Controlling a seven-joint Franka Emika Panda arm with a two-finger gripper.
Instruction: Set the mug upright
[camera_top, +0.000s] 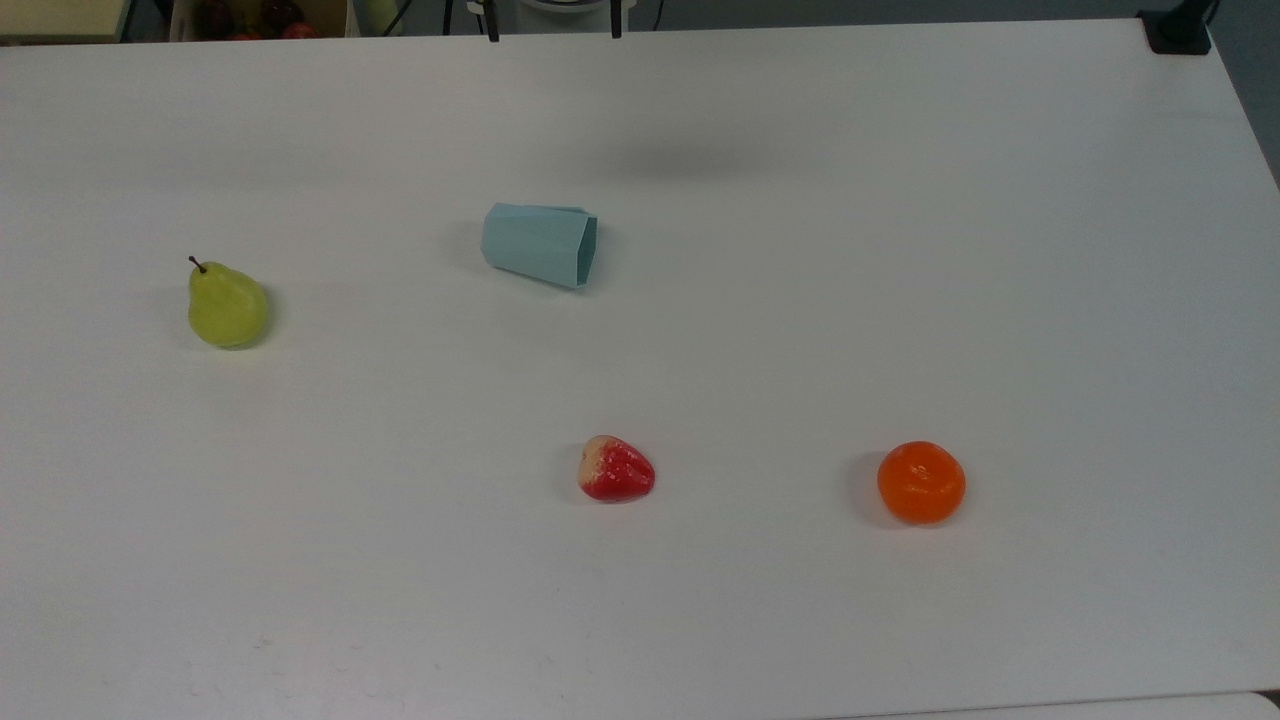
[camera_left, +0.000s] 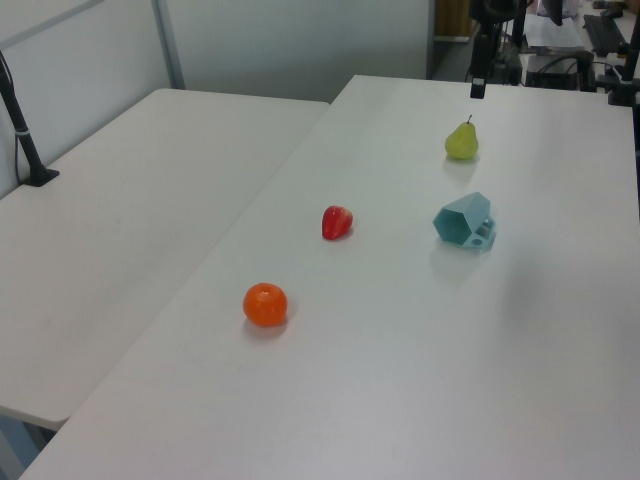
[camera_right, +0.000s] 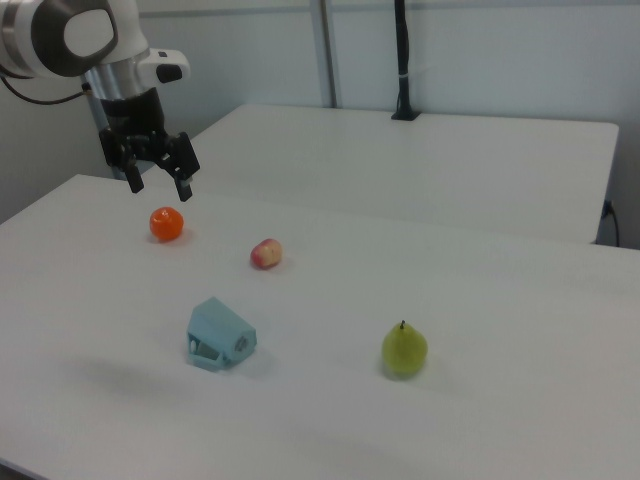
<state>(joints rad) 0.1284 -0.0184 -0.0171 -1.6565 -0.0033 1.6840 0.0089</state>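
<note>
One mug (camera_top: 538, 243) lies on the table (camera_top: 900, 250). There are three pieces of fruit: one pear (camera_top: 226, 305), one strawberry (camera_top: 615, 469) and one orange (camera_top: 921, 482). One arm carries one gripper (camera_right: 160, 172) with two fingers, and a second table (camera_right: 480, 170) stands beside the first, making two tables.
</note>
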